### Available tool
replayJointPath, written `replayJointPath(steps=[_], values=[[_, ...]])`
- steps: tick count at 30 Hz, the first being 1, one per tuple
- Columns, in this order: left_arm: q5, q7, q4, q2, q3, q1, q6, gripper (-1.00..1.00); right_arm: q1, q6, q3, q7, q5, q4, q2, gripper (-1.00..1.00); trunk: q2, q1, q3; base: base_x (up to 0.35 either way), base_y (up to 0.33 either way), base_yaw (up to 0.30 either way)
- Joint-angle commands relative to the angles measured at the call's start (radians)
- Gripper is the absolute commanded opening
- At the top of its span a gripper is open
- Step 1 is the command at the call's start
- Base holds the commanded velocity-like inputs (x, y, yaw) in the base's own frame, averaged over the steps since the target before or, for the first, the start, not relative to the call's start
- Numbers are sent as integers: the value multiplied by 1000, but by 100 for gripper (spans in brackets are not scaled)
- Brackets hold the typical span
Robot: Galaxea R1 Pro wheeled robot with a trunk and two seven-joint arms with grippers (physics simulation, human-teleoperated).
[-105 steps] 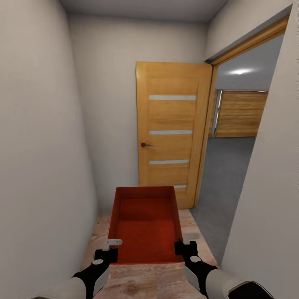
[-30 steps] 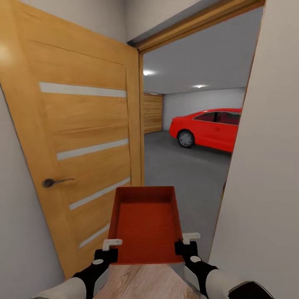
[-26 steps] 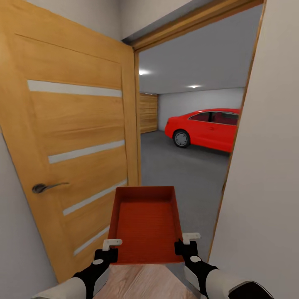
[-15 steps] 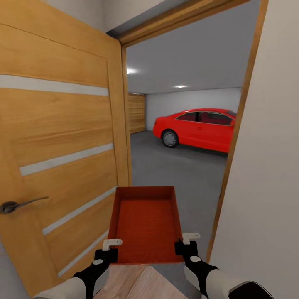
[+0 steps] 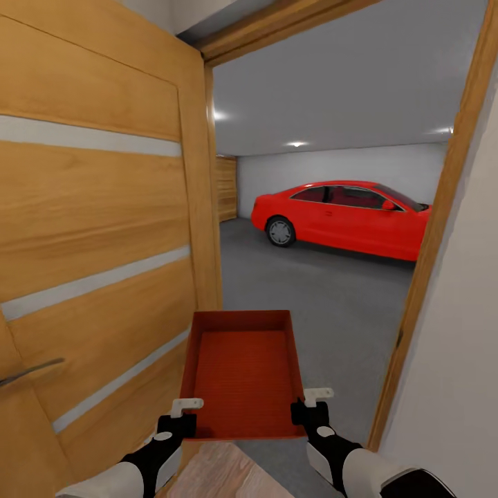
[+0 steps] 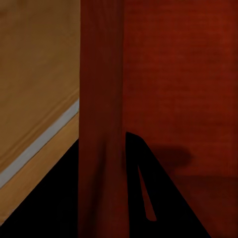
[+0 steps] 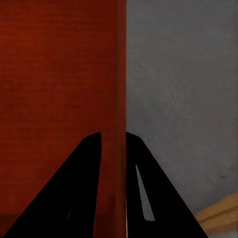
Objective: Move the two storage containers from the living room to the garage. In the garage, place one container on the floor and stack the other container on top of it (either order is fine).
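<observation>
I hold one orange-red storage container level in front of me, open side up and empty. My left gripper is shut on its near left wall and my right gripper is shut on its near right wall. In the left wrist view the thin red wall runs between the black fingers. The right wrist view shows the other wall pinched between the fingers, with grey floor beyond. Through the doorway lies the garage with its dark grey floor.
An open wooden door stands close on my left, its handle low at the edge. The wooden door frame and a white wall are close on my right. A red car is parked deep in the garage. Light plank floor is under me.
The whole view has shifted: I have come closer to the doorway and turned toward the garage, so more of the car shows. The container stays held the same way.
</observation>
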Motion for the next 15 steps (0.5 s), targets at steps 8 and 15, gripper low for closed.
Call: replayJointPath(steps=[8,15], values=[[9,6,1,-3,-5,0,-1,-100,-2,-1,-53,-1,6,-1,8,-100,-2,1,2,310,188,-225],[9,6,1,-3,-5,0,0,-100,-2,-1,-53,-1,6,-1,8,-100,-2,1,5,310,188,-265]])
